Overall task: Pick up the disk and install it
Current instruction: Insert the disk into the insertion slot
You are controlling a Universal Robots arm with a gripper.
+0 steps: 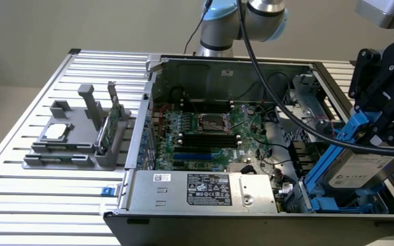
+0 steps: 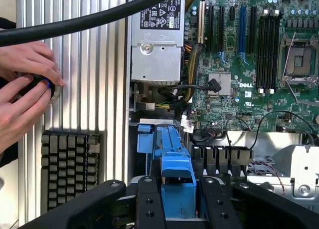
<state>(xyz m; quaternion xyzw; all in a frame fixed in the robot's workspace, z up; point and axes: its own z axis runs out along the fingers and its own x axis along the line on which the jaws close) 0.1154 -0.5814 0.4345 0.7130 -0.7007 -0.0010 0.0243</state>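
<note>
Gripper (image 1: 383, 139) clamps the silver-grey, blue-railed metal disk (image 1: 361, 171) hanging below it, tilted lengthwise, lower end nosing into the blue plastic drive bay (image 1: 323, 204).

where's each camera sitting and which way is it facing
Exterior view: off the arm, raised, looking down into the open computer case on the slatted table; the arm and the gripper, clamped on the disk, show.
Wrist view: on the wrist, looking along the gripper past the disk's blue rail to the motherboard; a person's hands show beside the case.
Shared: the disk, motherboard and power supply.
</note>
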